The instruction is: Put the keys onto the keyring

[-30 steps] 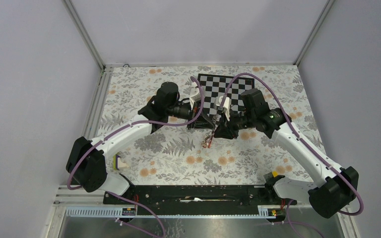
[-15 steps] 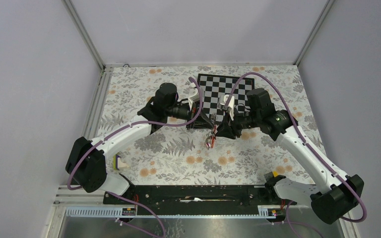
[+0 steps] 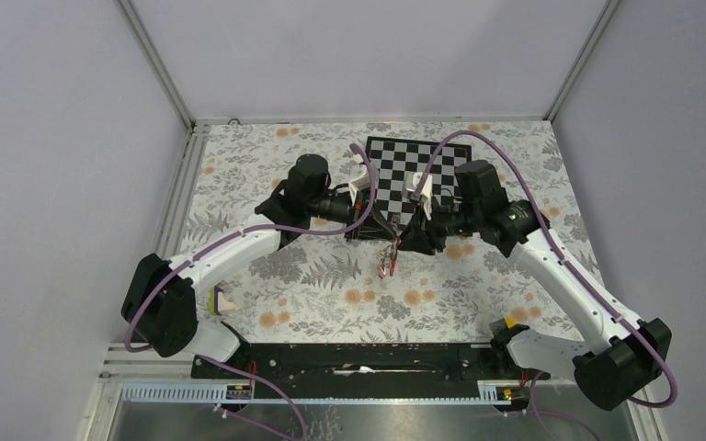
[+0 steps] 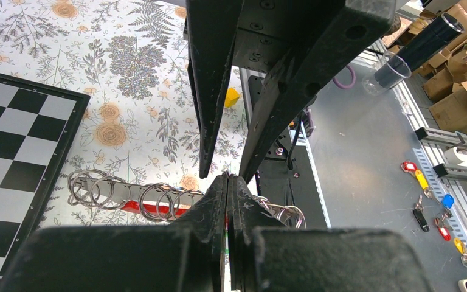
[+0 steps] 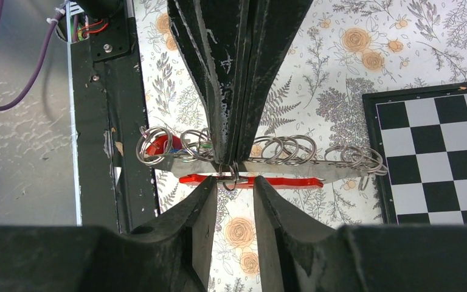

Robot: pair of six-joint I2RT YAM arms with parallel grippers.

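Table covered with a grey floral-print cloth [image 3: 313,276], with a black-framed black-and-white checkerboard [image 3: 441,161] at its far middle. Pale grey walls [image 3: 55,138] on three sides, a black metal rail [image 3: 358,358] along the near edge. A small yellow-and-white block [image 3: 222,299] lies on the cloth near the left arm's base. The two arms meet nose to nose over the cloth, just on the near side of the checkerboard. Left gripper [image 4: 228,181]: fingers pressed fully together, clamped at the middle of a pale grey strip carrying a row of metal split rings [image 5: 316,165], which is held up off the cloth. A single small metal ring [image 5: 230,180] hangs right at the clamped tips. Right gripper [image 5: 234,185]: fingers parted by a narrow gap, straddling that small ring and the left fingertips; no contact visible, nothing gripped. A red-tagged key [image 5: 280,181] lies lengthwise just under the strip, crossing the gap between the right fingers. Whether it is threaded on the small ring cannot be told. Other keys cannot be made out for certain among the rings.
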